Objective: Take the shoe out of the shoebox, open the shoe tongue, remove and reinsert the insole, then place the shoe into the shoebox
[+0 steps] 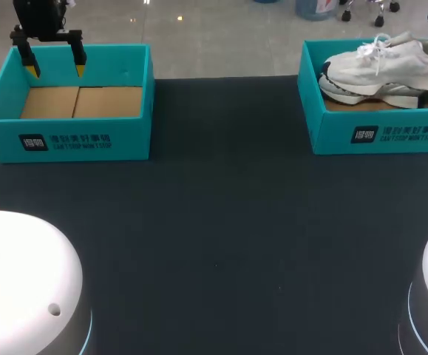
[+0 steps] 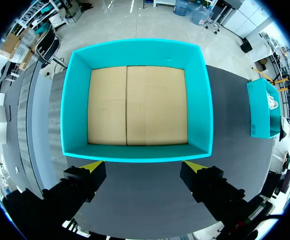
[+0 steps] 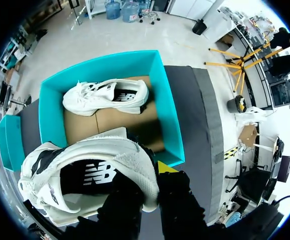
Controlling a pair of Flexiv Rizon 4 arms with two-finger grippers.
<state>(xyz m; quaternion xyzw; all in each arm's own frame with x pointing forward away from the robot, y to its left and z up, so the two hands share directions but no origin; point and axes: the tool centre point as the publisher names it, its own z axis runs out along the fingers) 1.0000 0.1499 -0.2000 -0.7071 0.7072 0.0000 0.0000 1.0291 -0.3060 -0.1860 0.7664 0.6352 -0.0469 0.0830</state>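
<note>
At two o'clock on the bench [image 1: 221, 222], the shoebox [image 1: 361, 118] runs off the head view's edge, and one end of the shoe [image 1: 391, 63] goes with it. Seen from my right wrist, my right tool [image 3: 150, 175] clamps the shoe's heel, which covers one fingertip, so only one yellow tip [image 3: 166, 167] shows. The shoe's lower side is partly hidden behind the tool. From my left wrist, whatever lies in that shoebox is too small to tell.

Dark table [image 1: 221, 222], cardboard-floored teal box [image 1: 80, 140] at left
</note>
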